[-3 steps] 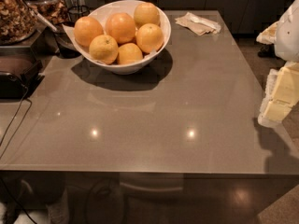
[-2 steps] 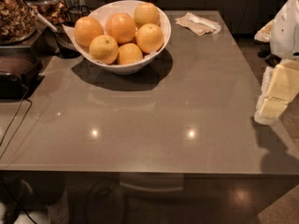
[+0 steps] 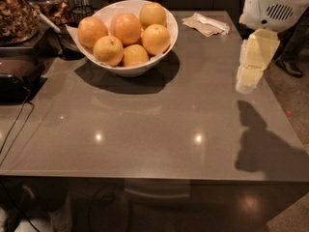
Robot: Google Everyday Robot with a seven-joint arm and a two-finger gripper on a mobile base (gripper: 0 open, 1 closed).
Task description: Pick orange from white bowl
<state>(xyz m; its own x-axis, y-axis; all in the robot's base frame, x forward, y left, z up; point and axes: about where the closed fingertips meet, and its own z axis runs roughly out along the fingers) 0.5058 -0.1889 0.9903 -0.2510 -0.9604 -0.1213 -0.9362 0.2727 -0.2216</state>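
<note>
The white bowl [image 3: 170,29] stands at the back left of the grey table [image 3: 159,129]. It holds several oranges [image 3: 126,27], piled close together; one orange [image 3: 155,38] lies nearest the right rim. My gripper [image 3: 252,64], cream-coloured under the white arm housing [image 3: 276,5], hangs over the table's right side. It is well to the right of the bowl and touches nothing. It casts a shadow on the table's right front part.
A crumpled napkin with a white utensil [image 3: 206,24] lies at the back, right of the bowl. Dark containers of nuts [image 3: 17,13] and a black appliance [image 3: 14,76] with a cable crowd the left edge. A shoe [image 3: 289,66] is on the floor at right.
My gripper has moved left and farther back, from beyond the table's right edge to over the table. The bowl and oranges have not moved.
</note>
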